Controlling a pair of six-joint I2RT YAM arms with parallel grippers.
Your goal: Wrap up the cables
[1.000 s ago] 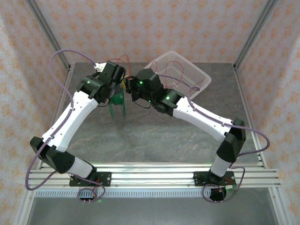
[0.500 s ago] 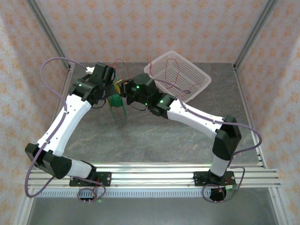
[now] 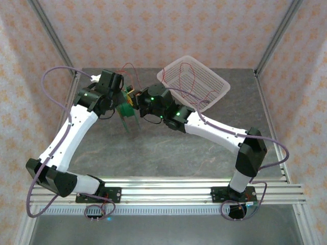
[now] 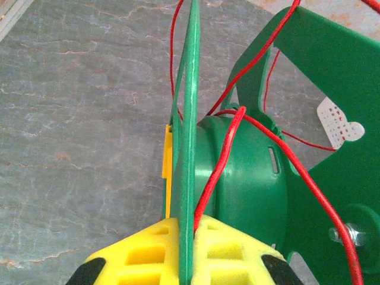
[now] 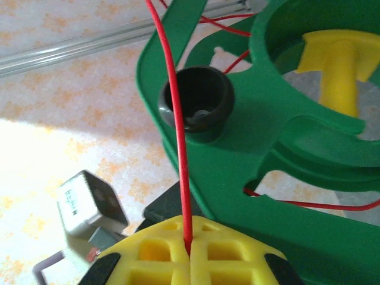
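L gripper (image 4: 181,252) clamps flange edge of green reel (image 4: 240,178). R gripper (image 5: 189,252) pinches red cable (image 5: 172,107), which runs past reel's black knob (image 5: 196,102). Cable slack lies in pink basket (image 3: 223,83) just beyond.

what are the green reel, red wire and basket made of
The green reel: probably moulded plastic, smooth, slight sheen, uniform colour. The red wire: glossy red sheath, likely plastic insulation; core not visible. The basket: seemingly pale plastic, a fine grid of holes, matte.
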